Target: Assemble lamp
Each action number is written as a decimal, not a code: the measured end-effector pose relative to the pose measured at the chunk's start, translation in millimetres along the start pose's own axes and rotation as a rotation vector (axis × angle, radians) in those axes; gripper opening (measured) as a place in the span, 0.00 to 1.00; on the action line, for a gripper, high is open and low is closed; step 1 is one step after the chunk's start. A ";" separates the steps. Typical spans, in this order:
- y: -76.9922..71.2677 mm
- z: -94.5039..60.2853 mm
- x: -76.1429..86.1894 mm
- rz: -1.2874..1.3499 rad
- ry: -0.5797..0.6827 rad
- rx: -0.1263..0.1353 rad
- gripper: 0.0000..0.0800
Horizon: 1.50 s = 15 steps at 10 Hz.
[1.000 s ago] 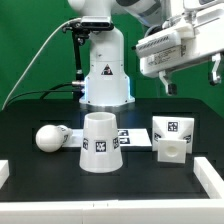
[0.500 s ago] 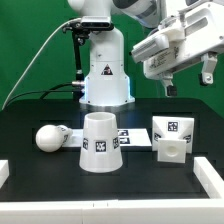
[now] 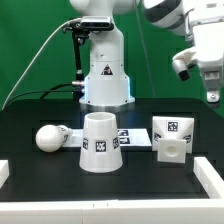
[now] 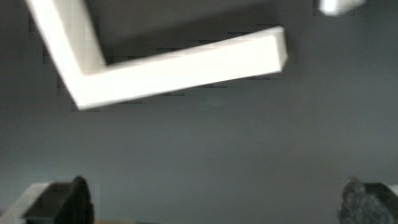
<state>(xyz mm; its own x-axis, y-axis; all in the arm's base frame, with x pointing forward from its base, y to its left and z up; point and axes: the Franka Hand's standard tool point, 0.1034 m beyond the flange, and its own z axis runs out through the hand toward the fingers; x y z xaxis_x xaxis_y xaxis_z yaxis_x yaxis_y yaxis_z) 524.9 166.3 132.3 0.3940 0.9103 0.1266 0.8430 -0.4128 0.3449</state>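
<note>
- The arm [image 3: 196, 48]: within the last second it has shifted a little further out to the exterior view's right. It now stands high at the picture's edge, partly cut off.
- The fingers [image 4: 54, 202]: spread wide in the wrist view, one at each side. Only dark bench and a white corner rail [image 4: 160, 65] lie below them, and they hold nothing.
- The lamp shade [image 3: 100, 143]: upright, wide end down, front middle of the bench.
- The bulb [image 3: 50, 137]: on its side, just beside the lamp shade on the exterior view's left.
- The base block [image 3: 168, 140]: on the exterior view's right of the lamp shade, apart from it.
- The marker board [image 3: 136, 137]: flat behind the lamp shade.
- Reading: all three parts sit loose where they were, none joined. The shift keeps the fingers on the base block's side, so that part looks the likely first pick.
</note>
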 end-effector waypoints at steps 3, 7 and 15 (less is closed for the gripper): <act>17.0 -3.2 -7.8 0.280 -0.042 0.036 0.87; 16.2 -2.0 -8.1 0.530 -0.047 0.036 0.87; 20.9 20.3 -40.9 1.313 -0.124 0.088 0.87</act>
<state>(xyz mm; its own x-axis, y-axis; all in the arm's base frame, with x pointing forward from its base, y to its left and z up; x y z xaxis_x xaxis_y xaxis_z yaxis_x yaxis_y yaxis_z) 533.8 119.8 115.5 0.9577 -0.1721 0.2307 -0.1698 -0.9850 -0.0299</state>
